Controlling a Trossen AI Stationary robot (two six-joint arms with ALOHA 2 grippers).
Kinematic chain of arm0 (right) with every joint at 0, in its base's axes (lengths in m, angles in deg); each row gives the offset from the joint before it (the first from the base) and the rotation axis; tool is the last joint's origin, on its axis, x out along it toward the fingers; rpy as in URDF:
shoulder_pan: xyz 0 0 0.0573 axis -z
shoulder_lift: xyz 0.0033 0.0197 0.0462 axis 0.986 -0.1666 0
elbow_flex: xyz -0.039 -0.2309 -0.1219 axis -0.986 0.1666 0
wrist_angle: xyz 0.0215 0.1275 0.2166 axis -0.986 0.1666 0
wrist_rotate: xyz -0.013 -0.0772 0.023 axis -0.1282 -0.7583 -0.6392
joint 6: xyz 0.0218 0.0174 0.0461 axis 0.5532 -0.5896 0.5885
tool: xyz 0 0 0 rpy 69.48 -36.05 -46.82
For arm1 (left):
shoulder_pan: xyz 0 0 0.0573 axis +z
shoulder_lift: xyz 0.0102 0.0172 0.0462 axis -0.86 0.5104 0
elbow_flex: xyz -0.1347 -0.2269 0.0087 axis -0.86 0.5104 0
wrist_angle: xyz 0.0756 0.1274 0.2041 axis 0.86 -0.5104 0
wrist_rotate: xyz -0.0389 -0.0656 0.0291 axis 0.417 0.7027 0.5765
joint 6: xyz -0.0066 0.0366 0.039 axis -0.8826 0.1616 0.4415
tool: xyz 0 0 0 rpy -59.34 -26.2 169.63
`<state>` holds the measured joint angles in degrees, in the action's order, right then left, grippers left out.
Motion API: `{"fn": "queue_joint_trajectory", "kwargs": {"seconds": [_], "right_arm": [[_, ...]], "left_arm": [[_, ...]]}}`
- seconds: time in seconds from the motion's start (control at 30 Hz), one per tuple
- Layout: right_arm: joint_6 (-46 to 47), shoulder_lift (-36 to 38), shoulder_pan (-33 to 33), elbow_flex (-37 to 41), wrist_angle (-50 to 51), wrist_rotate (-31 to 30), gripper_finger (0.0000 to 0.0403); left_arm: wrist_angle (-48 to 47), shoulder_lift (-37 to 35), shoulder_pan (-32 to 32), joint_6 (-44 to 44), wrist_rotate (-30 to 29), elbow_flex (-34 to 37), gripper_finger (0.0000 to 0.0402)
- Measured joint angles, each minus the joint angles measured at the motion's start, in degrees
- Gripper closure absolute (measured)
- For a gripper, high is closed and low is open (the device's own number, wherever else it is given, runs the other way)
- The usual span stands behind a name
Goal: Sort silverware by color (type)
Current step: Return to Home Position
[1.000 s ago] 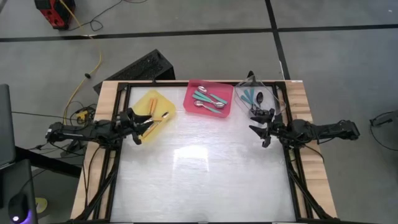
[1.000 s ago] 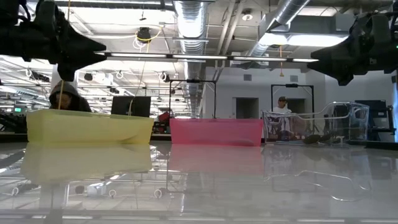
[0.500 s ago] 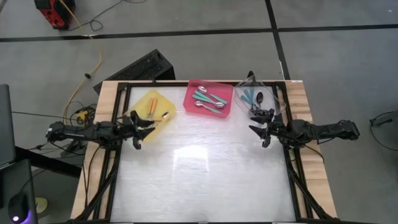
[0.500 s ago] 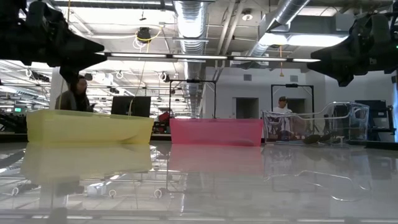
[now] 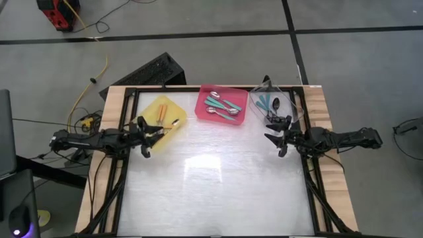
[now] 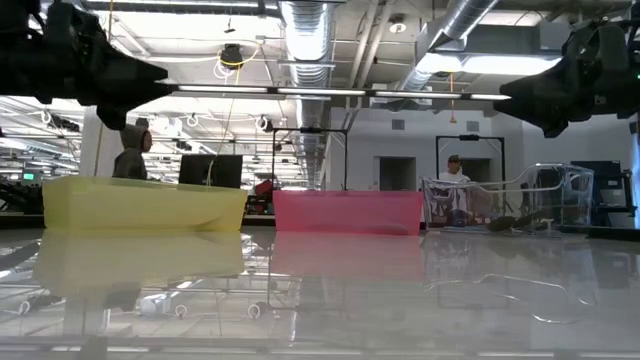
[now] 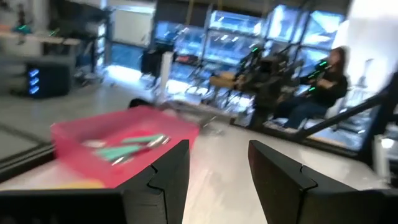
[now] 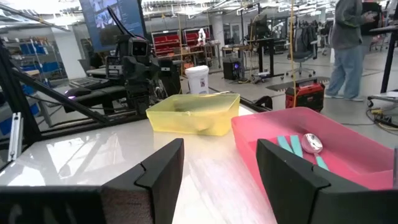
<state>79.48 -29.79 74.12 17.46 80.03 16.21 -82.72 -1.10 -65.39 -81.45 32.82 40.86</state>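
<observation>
Three trays sit on the table (image 5: 218,192): one yellow tray (image 5: 165,104), one pink tray (image 5: 201,99), one clear tray (image 5: 291,99). The yellow one holds three orange utensils (image 5: 160,114). The pink one holds about four teal spoons (image 5: 215,102). The clear one holds two or three teal spoons (image 5: 264,102), too small to count surely. There are two arms, the left arm (image 5: 92,140) and the right arm (image 5: 337,139). Beyond the table are two people, one person (image 6: 130,150) and another person (image 6: 455,170).
</observation>
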Motion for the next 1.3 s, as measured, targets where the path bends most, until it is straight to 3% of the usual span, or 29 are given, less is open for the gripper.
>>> {"fn": "queue_joint_trajectory", "kwargs": {"seconds": [0.13,1.3], "right_arm": [[-0.14,0.0,0.57,0.0,0.21,-1.09,0.0176],[-0.21,0.0,1.86,0.02,0.42,-1.47,0.0176]], "left_arm": [[2.32,0.0,-0.01,0.8,3.27,0.64,0.0253],[1.05,0.02,0.01,0.6,1.21,0.38,0.0253]]}}
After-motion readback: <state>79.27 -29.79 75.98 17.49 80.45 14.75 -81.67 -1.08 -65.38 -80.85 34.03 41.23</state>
